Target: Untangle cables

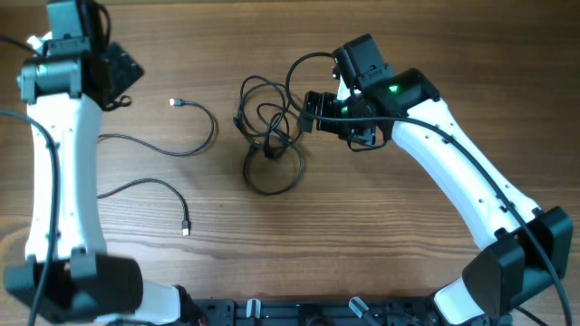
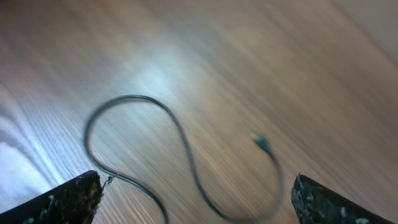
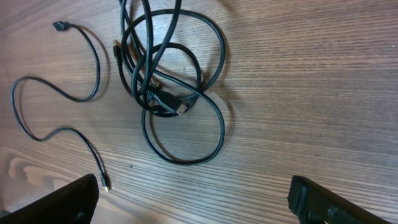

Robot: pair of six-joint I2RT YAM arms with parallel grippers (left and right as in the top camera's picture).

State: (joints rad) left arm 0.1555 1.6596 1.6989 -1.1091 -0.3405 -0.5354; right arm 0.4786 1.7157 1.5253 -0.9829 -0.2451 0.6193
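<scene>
Wood grain runs across the whole table [image 1: 362, 235], and the cables sit on its middle and left. From overhead, a knotted tangle [image 1: 269, 140] of black loops lies mid-table, with the right gripper [image 1: 310, 112] just beside its right edge and its dark wrist hiding how close the fingertips come. The right wrist view settles that: both fingers [image 3: 68, 199] sit far apart at the bottom corners with nothing between them, and the tangle [image 3: 168, 81] lies ahead of them, untouched, with a plug end in its centre.

Left of the tangle, well apart from it, overhead shows an upper loose strand [image 1: 201, 127] with a silver tip and a lower loose strand [image 1: 159, 186]. Both run under the white left arm [image 1: 63, 172], which covers the bend where they join as one cable. The left gripper [image 1: 120, 77] hangs near the table's top-left corner. Its own camera is blurred, yet the fingertips [image 2: 78, 196] are clearly spread wide, above a wavy strand [image 2: 186, 149] resting on the wood.
</scene>
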